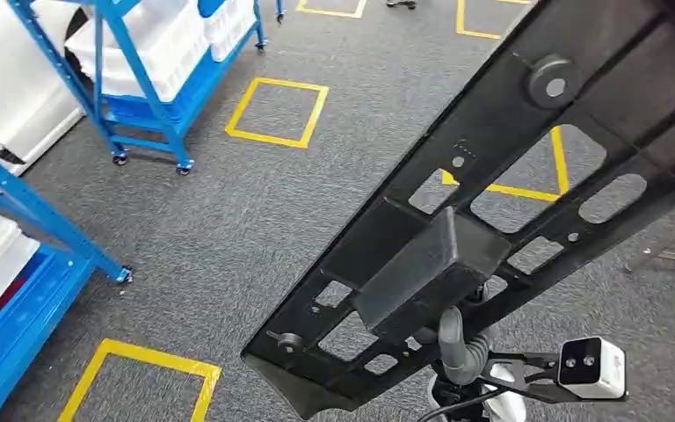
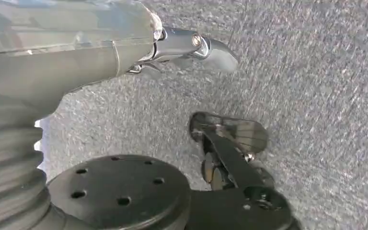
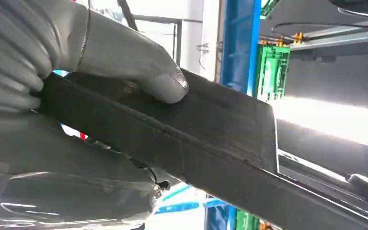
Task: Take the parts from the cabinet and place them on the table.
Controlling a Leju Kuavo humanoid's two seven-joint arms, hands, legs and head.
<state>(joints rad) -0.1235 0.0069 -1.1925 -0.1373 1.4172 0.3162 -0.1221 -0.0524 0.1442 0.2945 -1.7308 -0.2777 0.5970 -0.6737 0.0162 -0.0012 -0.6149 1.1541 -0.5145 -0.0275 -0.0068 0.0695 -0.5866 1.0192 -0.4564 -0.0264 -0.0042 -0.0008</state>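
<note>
Step in hand, by judgement: transport. Part already off the cabinet, not yet set down; carried above grey carpet floor [image 1: 255,202] marked with yellow tape squares [image 1: 277,112]. No bench visible in any view.

Task item: 1 long black panel [image 1: 492,202], flat, pierced with cut-outs, with a raised black block [image 1: 426,268] near its middle and a round boss [image 1: 552,83] toward the far end. Held aloft, slanting from lower centre up to the upper right of the head view, clear of the floor.

Right hand [image 3: 67,72]: clamped on the panel. Grey thumb [image 3: 165,84] pressed flat on 1 face of the block section; remaining fingers wrapped around the opposite side, largely hidden by the part.

Left hand [image 2: 191,45]: hanging over carpet, holding nothing, touching nothing. Only part of it visible; fingers are spread open.

Blue racks with white bins [image 1: 154,53] standing at the left, well apart from the panel.

Next move, by judgement: locate the bench, keep the long overhanging end clear of the racks while turning, lower the panel flat before releasing. Risk: single-handed hold on a long part, liable to swing or tilt.
</note>
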